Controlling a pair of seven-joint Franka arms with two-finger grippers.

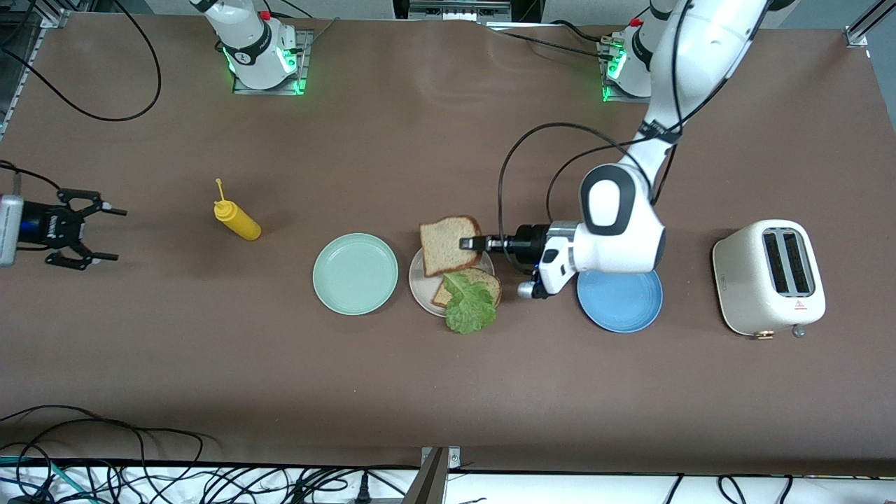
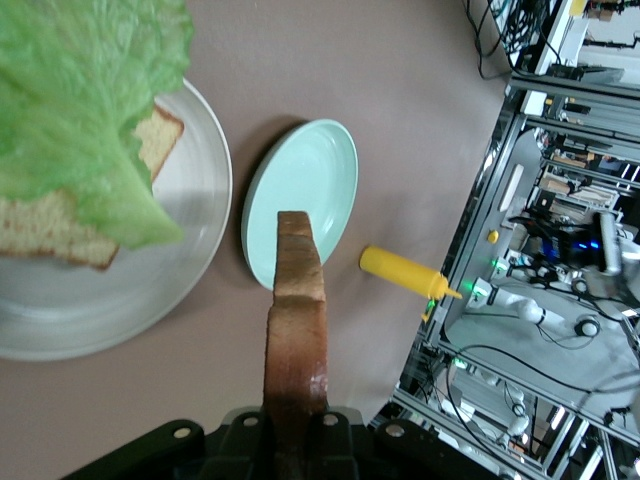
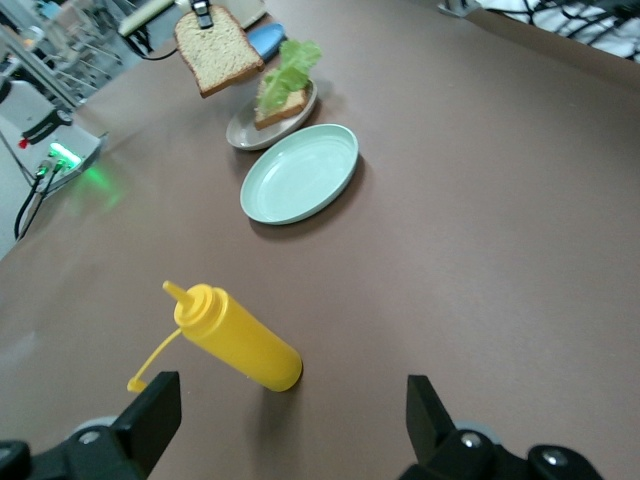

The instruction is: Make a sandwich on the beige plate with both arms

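Bread: left gripper (image 1: 467,243) was clamped on one edge of a square brown wholegrain slice (image 1: 450,244), held in the air over the round matte beige plate (image 1: 420,283). Left wrist view showed that slice edge-on only, with the fingers mostly cut off at the frame edge. On the plate lay a second brown slice (image 1: 481,283), largely hidden under a ruffled green lettuce leaf (image 1: 470,304) that overhung the plate's rim toward the bench's front edge. Round mint-green plate (image 1: 355,273) sat just beside the beige one, toward the right arm's end. Round blue plate (image 1: 620,301) was partly hidden by the left arm. Right gripper (image 1: 105,233) was moving over the bench's right-arm end, fingers spread apart, near a yellow squeeze bottle (image 1: 237,220) standing upright.
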